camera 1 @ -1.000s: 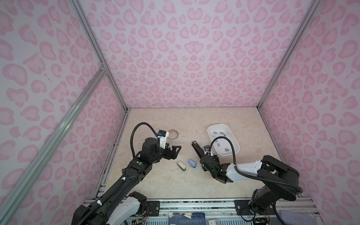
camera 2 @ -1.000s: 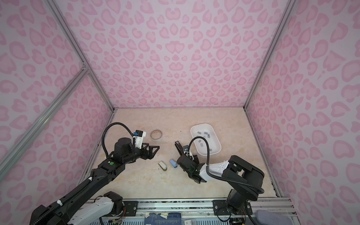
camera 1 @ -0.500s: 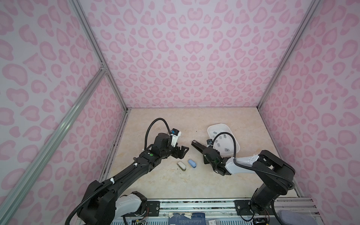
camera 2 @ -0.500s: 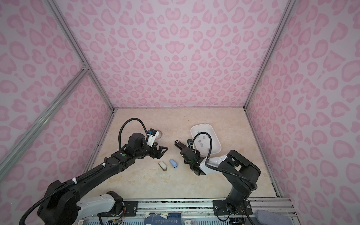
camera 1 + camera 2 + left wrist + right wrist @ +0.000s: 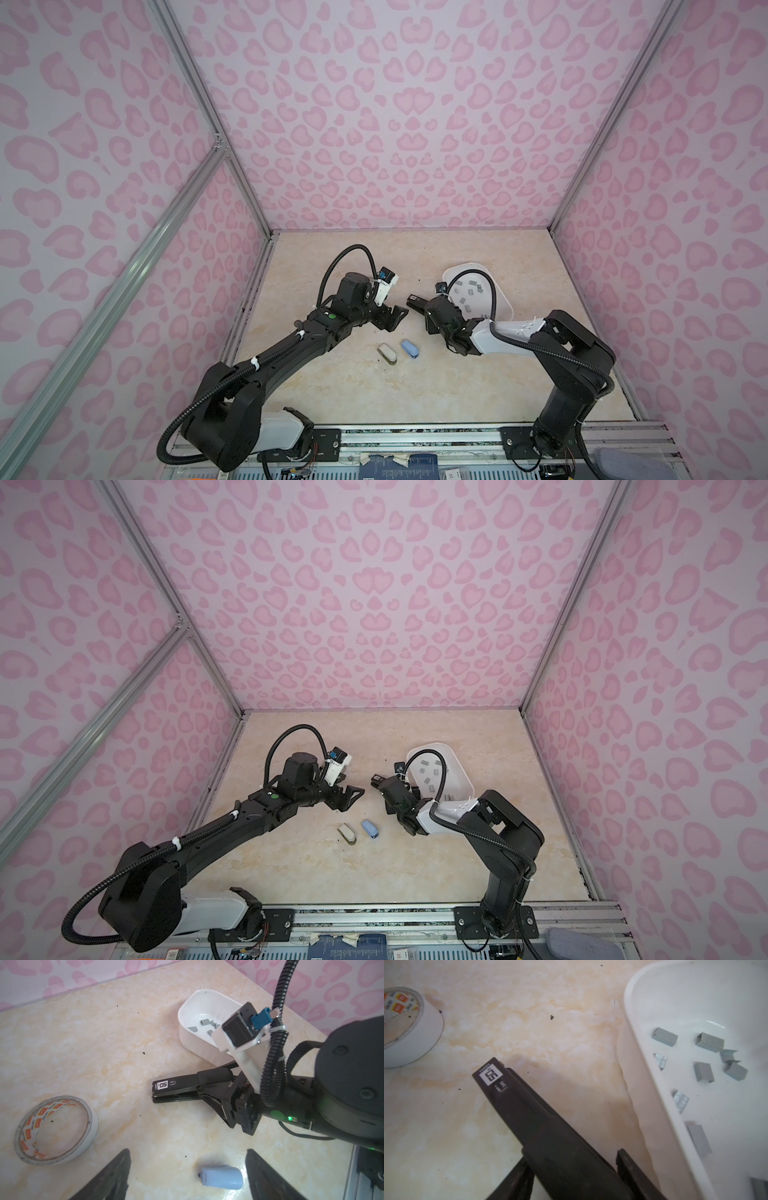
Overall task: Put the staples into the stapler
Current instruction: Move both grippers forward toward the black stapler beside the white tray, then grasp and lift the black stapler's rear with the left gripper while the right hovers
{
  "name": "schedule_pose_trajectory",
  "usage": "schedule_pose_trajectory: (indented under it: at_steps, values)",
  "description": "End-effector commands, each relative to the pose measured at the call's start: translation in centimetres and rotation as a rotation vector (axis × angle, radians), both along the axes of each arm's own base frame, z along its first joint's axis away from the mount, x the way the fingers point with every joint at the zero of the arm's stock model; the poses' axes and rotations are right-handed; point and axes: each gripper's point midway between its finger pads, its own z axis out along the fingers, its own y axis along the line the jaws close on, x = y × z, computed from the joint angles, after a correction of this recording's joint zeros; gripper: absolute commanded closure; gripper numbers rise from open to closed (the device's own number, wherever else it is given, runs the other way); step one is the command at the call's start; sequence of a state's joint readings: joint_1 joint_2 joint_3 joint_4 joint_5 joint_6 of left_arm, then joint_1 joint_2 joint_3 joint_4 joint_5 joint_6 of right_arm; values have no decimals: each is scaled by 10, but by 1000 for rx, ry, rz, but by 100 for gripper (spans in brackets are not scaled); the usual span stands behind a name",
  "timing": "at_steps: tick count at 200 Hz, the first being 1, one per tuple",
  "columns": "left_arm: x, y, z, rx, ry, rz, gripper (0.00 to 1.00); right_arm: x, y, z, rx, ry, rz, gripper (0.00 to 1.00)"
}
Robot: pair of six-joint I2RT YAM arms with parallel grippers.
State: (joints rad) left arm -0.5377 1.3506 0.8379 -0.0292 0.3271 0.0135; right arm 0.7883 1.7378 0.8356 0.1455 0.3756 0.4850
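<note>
The staples lay loose in the white tray, apparently kept together for picking, just beside the black stapler. The right pincer straddled the stapler's rear, probably to steady it. Whether it was clenched I cannot tell. The left pincer hung released above the desk. The stapler's nose label read "50". The orange print on the tape roll was illegible.

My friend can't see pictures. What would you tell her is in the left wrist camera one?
The right gripper straddles the back of a black stapler lying on a table. Beside it a white tray holds grey staples. A tape roll and a small blue stapler lie nearby, the blue one close to the open left gripper.
</note>
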Motion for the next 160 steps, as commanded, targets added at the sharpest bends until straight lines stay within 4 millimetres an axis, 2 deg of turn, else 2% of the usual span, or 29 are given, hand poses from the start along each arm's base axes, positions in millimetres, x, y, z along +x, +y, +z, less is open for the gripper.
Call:
schedule_pose_trajectory:
  at_steps: [1,23,66,101,118,136,160]
  values:
    - [7,-13,15,-8,-73,-76,12,-11,-2,17,-38,-23,1,34]
    - [17,-22,17,12,-109,-121,13,-28,-14,40,-52,-60,-22,31]
    - [28,-49,19,19,-144,-274,10,-58,-59,65,-15,-98,-80,25]
    - [31,-66,-13,105,-175,-403,10,-75,-87,80,42,-140,-110,21]
    - [40,-68,-30,191,-208,-410,11,-78,-100,84,75,-159,-118,19]
    - [48,-72,-38,235,-228,-438,11,-80,-114,84,114,-156,-137,18]
    - [41,-84,-43,231,-277,-554,13,-80,-127,82,164,-157,-148,17]
